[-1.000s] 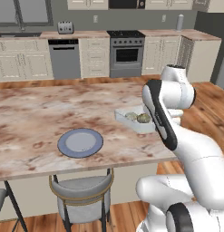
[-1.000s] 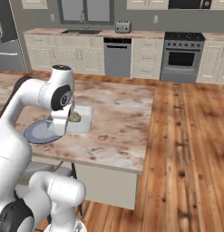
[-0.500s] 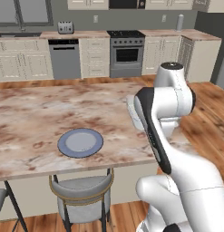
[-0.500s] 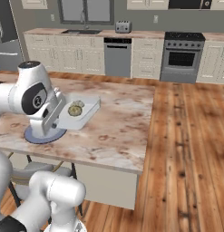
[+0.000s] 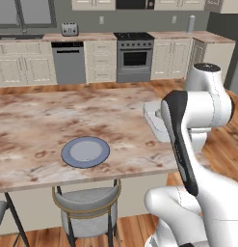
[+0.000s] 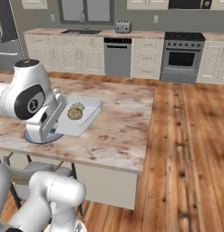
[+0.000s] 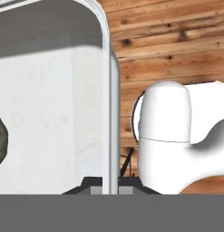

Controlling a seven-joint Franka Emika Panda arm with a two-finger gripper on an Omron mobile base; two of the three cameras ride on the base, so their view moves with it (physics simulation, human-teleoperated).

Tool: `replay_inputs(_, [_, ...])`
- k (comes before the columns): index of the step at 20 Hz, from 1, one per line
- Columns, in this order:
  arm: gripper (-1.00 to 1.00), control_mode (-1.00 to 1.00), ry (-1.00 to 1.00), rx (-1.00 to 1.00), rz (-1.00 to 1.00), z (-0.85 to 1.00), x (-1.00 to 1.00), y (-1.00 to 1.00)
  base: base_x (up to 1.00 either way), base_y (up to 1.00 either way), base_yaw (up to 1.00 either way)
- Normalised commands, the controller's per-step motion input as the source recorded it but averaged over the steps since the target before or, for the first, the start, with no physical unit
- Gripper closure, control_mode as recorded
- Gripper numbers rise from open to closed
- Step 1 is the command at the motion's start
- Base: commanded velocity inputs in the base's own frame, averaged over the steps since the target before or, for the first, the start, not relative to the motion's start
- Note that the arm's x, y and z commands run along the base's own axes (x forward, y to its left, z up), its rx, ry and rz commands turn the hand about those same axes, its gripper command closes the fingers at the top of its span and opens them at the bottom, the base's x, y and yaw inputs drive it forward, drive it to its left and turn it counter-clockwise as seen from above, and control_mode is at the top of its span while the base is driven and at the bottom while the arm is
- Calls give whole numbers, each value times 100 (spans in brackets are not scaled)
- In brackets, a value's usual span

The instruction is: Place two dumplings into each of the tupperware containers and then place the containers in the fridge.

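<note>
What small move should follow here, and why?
Probably carry the tupperware container clear of the island counter and turn toward the fridge. The gripper has its jaws shut on the container's rim, and in the right base view the container holds two dumplings, so this one looks filled. Keep it level.
</note>
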Motion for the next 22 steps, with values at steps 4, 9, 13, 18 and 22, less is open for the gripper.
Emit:
replay_inputs(4, [100, -100, -17, 1, 2, 0, -16, -4, 0, 0, 0])
replay_inputs(9, [100, -100, 0, -1, 0, 0, 0, 23, 0, 0, 0])
replay_inputs(13, [100, -100, 0, -5, 0, 0, 0, 36, 0, 0, 0])
replay_inputs(18, [100, -100, 1, -2, 0, 0, 0, 22, 0, 0, 0])
replay_inputs(22, [100, -100, 1, 0, 0, 0, 0, -9, 0, 0, 0])
